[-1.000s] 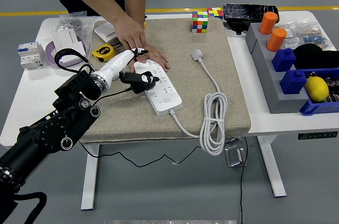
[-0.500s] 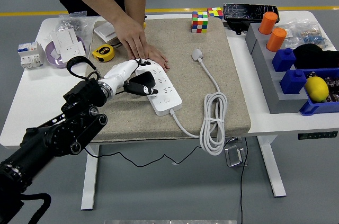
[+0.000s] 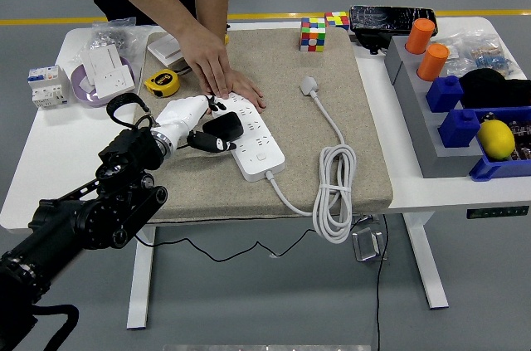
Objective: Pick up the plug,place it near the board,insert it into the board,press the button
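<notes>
mat (image 3: 365, 143): coarse beige cloth, matt
board (image 3: 253, 139): smooth white plastic, slight sheen
plug (image 3: 222, 127): glossy black plastic
robot hand (image 3: 192, 115): smooth white plastic shell
table (image 3: 50, 152): smooth white, matt

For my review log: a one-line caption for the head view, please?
Left hand holds black plug over white power strip while a person's hands steady the strip's far end.

plug (image 3: 221, 128): black, held just above the strip's left end, left of frame centre | power strip (image 3: 249, 136): white, long, flat on the beige mat, running diagonally toward lower right | cord (image 3: 332, 189): white, coiled at lower right, its white plug (image 3: 309, 85) lying loose at upper centre
</notes>
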{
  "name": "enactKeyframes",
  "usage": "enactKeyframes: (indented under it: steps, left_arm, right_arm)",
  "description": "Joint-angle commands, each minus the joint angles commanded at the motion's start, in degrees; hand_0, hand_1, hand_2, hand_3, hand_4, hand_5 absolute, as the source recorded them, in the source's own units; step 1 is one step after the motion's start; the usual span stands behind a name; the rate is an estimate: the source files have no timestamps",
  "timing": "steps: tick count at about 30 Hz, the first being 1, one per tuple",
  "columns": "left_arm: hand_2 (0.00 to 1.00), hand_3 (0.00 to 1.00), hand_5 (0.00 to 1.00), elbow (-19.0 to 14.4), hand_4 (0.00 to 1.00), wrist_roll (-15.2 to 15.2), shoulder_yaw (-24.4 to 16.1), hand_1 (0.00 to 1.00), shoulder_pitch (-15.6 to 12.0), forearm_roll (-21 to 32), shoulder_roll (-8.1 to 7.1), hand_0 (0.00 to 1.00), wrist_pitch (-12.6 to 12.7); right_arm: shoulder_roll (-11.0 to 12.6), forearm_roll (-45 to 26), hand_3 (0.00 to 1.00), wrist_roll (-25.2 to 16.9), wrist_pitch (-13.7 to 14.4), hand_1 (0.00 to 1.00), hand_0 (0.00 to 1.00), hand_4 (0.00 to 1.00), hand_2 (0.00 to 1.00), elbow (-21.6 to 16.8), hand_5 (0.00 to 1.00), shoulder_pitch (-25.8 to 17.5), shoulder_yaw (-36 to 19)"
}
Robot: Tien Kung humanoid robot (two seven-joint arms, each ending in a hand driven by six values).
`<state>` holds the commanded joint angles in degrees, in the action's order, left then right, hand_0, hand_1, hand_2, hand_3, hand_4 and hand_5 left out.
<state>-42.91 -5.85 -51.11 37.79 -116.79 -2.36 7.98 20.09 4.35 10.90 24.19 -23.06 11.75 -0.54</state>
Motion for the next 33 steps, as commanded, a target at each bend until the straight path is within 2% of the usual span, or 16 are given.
enactKeyframes:
  steps: [3,4,9,10,15,16,21,22,27,28,33]
  left_arm:
    - [0.738,0.714,0.357,0.3,0.998,0.0,0.0,0.766,0.0,-0.5,0.04,0.719,0.1]
    - [0.641,0.562,0.353,0.3,0.998,0.0,-0.1,0.725,0.0,-0.7,0.06,0.686,0.2]
    - [0.641,0.562,0.353,0.5,0.998,-0.1,-0.3,0.725,0.1,-1.6,0.07,0.686,1.2]
    - [0.57,0.49,0.35,0.5,0.973,-0.1,-0.4,0.679,0.1,-1.7,0.1,0.64,1.4]
    - [0.57,0.49,0.35,0.7,0.973,0.0,-0.4,0.679,0.2,-1.6,0.14,0.64,1.6]
    - [0.545,0.433,0.321,0.7,0.785,0.0,-0.4,0.641,0.2,-1.6,0.15,0.597,1.6]
    - [0.545,0.433,0.321,0.8,0.785,0.1,-0.3,0.641,0.2,-1.4,0.24,0.597,1.5]
    - [0.529,0.409,0.326,0.8,0.74,0.1,-0.3,0.613,0.2,-1.3,0.26,0.547,1.5]
    - [0.529,0.409,0.326,0.7,0.74,0.3,-0.4,0.613,0.1,-0.3,0.37,0.547,1.5]
    - [0.48,0.361,0.332,0.7,0.683,0.3,-0.4,0.593,0.0,-0.1,0.38,0.476,1.5]
    - [0.48,0.361,0.332,0.7,0.683,0.5,-0.9,0.593,-0.1,1.0,0.41,0.476,1.2]
  right_arm:
    - [0.0,-0.1,0.855,-0.1,0.0,0.919,0.998,0.998,0.855,0.0,0.998,0.0,0.0]
    - [0.0,0.0,0.855,0.0,0.0,0.919,0.998,0.998,0.855,0.0,0.998,0.0,0.0]
    - [0.0,0.1,0.855,0.0,0.0,0.919,0.998,0.998,0.855,0.0,0.998,0.0,-0.1]
    - [0.0,0.1,0.855,0.0,0.0,0.919,0.998,0.998,0.855,0.0,0.998,0.0,0.0]
    - [0.0,0.1,0.855,0.1,0.1,0.919,0.998,0.998,0.855,0.0,0.998,0.0,-0.1]
    - [0.0,0.2,0.856,0.1,0.1,0.919,0.998,0.998,0.855,0.0,0.998,0.0,-0.1]
    - [0.1,0.4,0.856,0.2,0.1,0.919,0.998,0.998,0.855,0.0,0.998,0.0,-0.2]
    - [0.1,0.4,0.856,0.2,0.1,0.919,0.998,0.998,0.855,0.0,0.998,0.0,-0.2]
    - [0.1,0.7,0.856,0.3,0.1,0.919,0.998,0.998,0.855,0.0,0.998,-0.1,-0.3]
    - [0.1,0.7,0.857,0.3,0.1,0.919,0.998,0.998,0.855,0.0,0.998,-0.1,-0.3]
    - [0.1,0.8,0.857,0.4,0.1,0.919,0.998,0.998,0.855,0.0,0.998,-0.2,-0.4]
